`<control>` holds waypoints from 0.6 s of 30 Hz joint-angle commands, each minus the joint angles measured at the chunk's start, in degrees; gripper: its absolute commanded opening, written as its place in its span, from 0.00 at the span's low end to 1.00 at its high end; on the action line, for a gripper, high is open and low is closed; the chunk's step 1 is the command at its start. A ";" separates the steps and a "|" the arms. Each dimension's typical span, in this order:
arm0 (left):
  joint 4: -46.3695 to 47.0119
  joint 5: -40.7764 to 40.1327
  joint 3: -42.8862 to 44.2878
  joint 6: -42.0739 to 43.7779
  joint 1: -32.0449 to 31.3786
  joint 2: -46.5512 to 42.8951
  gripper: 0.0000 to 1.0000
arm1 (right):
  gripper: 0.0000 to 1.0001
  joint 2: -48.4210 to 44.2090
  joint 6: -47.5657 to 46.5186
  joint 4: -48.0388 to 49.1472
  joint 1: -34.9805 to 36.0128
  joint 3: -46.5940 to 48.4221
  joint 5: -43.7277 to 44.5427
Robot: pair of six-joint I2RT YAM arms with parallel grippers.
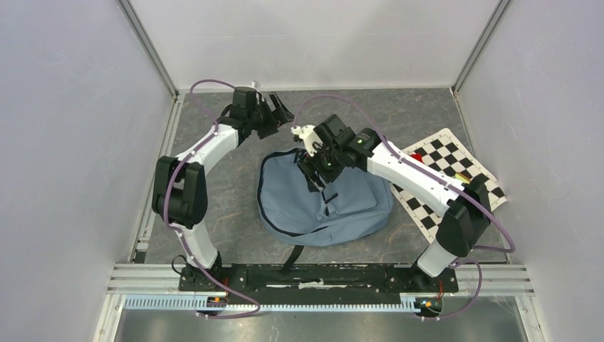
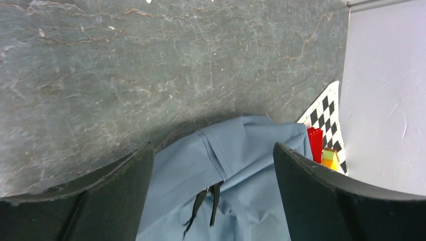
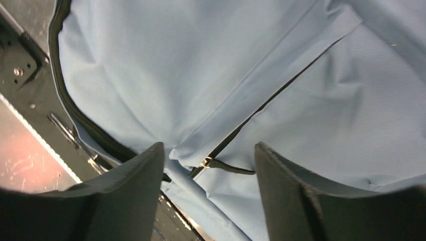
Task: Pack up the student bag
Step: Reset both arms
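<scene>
the student bag (image 1: 324, 203) lies flat mid-worktop (image 1: 235, 206), its zip looking closed. the left gripper (image 2: 213, 155) hovers wide and empty above its far edge. the right gripper (image 3: 208, 150) gapes empty over the zip. a red block (image 2: 315, 143) and a yellow block (image 2: 330, 159) sit outside on the checkered mat (image 1: 456, 160), so packing looks unfinished.

The student bag (image 1: 335, 206) lies mid-tabletop (image 1: 214, 192), with the checkered board (image 1: 456, 167) just to its right carrying small blocks (image 2: 316, 143), the left gripper (image 1: 283, 112) behind it to the left, and the right gripper (image 1: 319, 171) above its far part.
</scene>
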 commanded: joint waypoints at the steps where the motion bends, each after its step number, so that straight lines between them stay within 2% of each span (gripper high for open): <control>1: -2.61 -2.99 -1.65 6.02 0.04 -8.51 0.98 | 0.77 -2.02 1.87 3.07 -2.42 1.55 6.08; 4: -3.48 -5.96 -4.58 7.25 0.14 -12.53 1.00 | 0.85 -3.88 2.89 6.83 -6.69 -1.60 6.32; 7: -3.93 -8.81 -7.83 7.08 0.95 -16.04 1.00 | 0.90 -6.55 3.76 12.21 -12.29 -6.09 6.18; 13: -3.97 -16.27 -15.96 7.23 2.13 -26.12 1.00 | 0.93 -11.75 2.48 19.06 -24.08 -13.41 11.59; 18: -7.06 -26.59 -19.93 9.85 2.17 -36.68 1.00 | 0.93 -19.21 1.96 26.62 -36.90 -18.73 11.77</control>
